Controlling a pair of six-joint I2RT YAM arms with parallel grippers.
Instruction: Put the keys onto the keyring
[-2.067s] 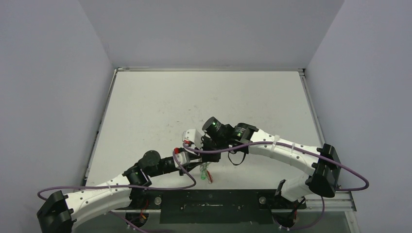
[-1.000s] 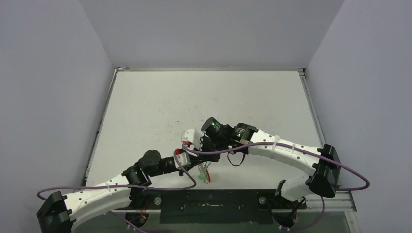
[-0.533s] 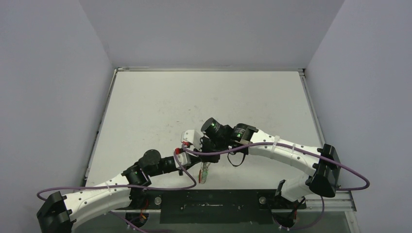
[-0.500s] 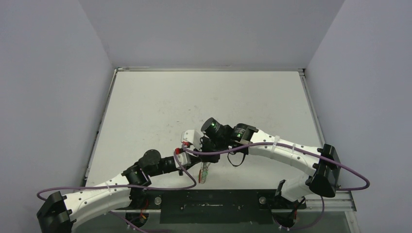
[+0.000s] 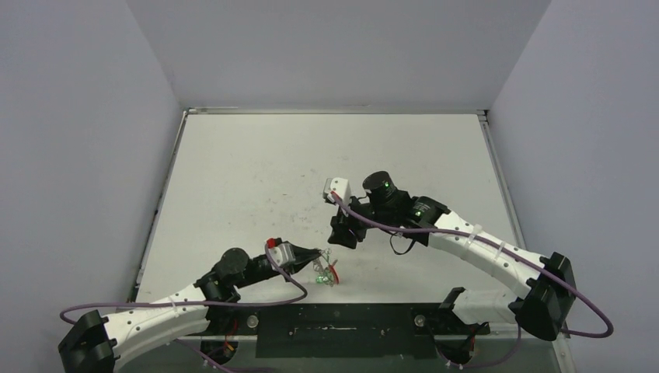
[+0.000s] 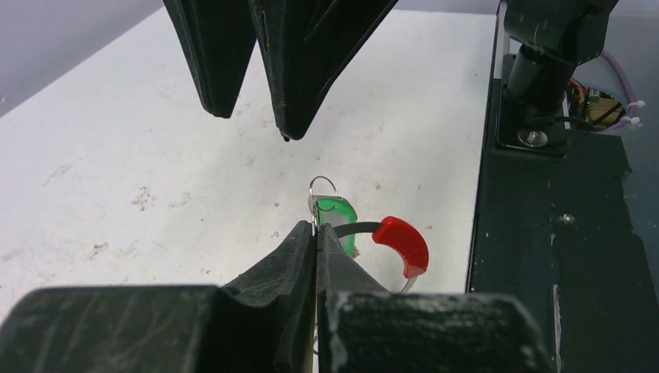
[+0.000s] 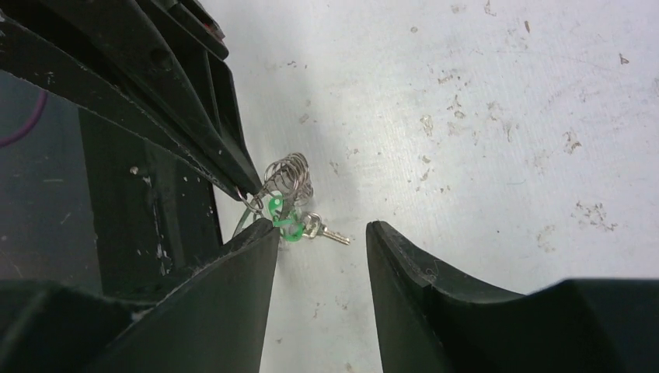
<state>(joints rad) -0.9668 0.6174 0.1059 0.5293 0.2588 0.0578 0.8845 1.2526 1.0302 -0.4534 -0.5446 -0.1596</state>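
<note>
Wire coils and red arc form the keyring point(image 6: 400, 242).

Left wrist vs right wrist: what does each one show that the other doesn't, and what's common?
Only left wrist: the red segment of the keyring in plain view, and the left gripper shut on the ring's wire. Only right wrist: a small silver key beside the green tag, the ring's silvery coil, and the right gripper open, holding nothing. Both: the green tag, the white table, and the other arm's fingers.
</note>
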